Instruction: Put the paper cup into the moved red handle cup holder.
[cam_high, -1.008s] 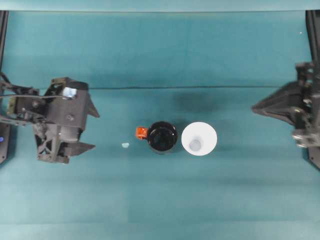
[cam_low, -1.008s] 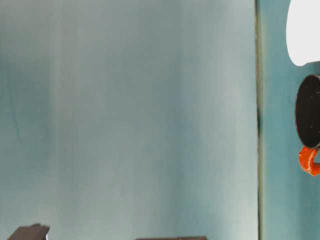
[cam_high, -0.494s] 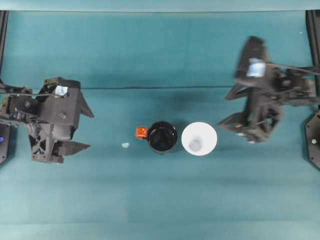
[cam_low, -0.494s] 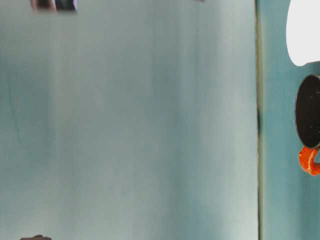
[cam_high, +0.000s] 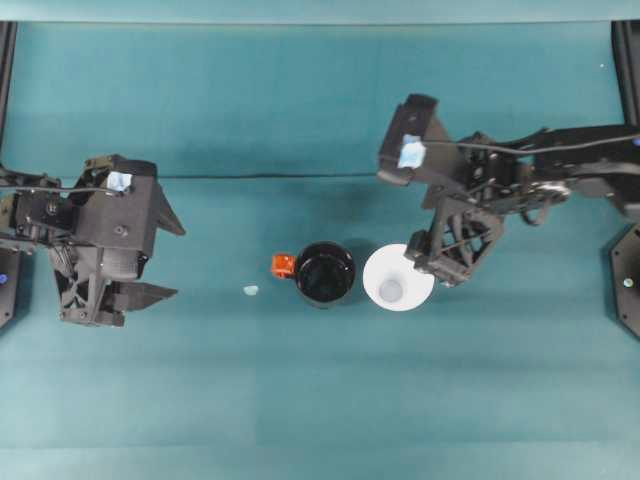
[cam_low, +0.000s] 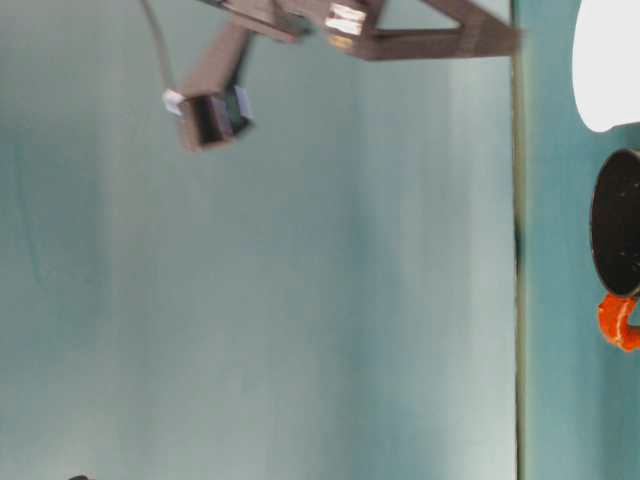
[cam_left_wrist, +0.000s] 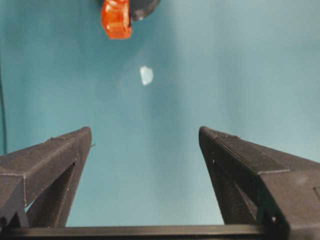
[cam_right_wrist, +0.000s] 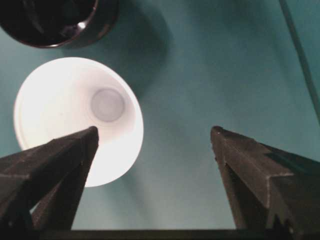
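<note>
My right pincer (cam_high: 418, 250) hangs spread wide over the far edge of the paper cup (cam_high: 398, 277), which stands upright on the teal desk (cam_high: 320, 400) with its mouth open, touching or just beside the red handle cup holder (cam_high: 325, 273). In my right wrist view the cup (cam_right_wrist: 77, 120) sits off toward one finger (cam_right_wrist: 55, 165), not centred between the two. I judge the step in hand to be the approach for the grasp, so I should shift until one finger is inside the rim and one outside, or the wall is squarely between them. Then I should come down and pinch lightly; thin paper will likely crumple under a hard squeeze. I must keep clear of the holder so I do not nudge it. My left pincer (cam_high: 150, 258) waits spread apart and empty, well away, near a small white scrap (cam_high: 250, 290).
</note>
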